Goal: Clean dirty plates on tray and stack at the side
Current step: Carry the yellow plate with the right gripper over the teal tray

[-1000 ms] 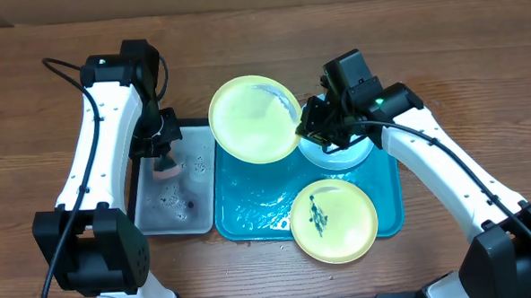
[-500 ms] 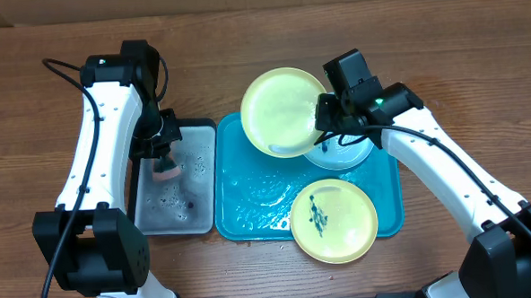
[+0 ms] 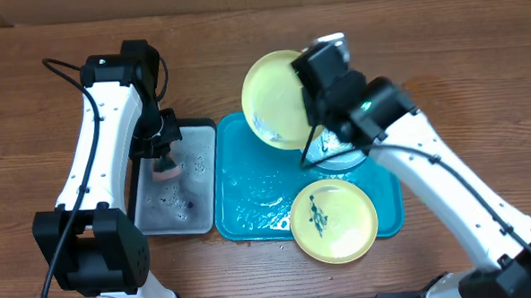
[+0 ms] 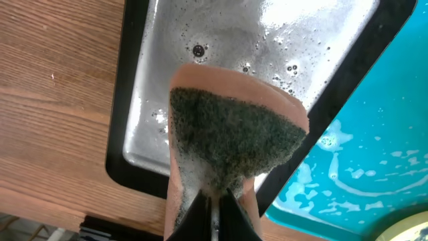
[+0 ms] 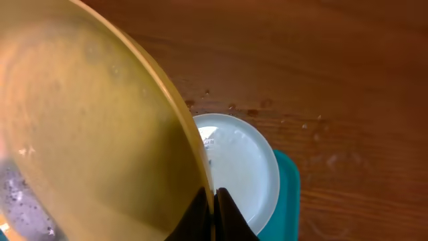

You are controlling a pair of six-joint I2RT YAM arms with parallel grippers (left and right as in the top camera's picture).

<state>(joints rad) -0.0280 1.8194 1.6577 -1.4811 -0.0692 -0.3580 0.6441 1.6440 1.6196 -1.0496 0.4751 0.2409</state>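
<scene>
Now yellow-green plate (image 3: 274,99) higher over tray (image 3: 250,199)

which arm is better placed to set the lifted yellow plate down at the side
Right. The right tool is shut on the lifted plate at its rim. The left tool is shut on the sponge over the grey tray.

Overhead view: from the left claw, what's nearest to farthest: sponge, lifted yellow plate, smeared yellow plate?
1. The sponge, gripped in the left claw.
2. The lifted yellow plate, back right.
3. The smeared yellow plate, front right on the turquoise tray.
</scene>
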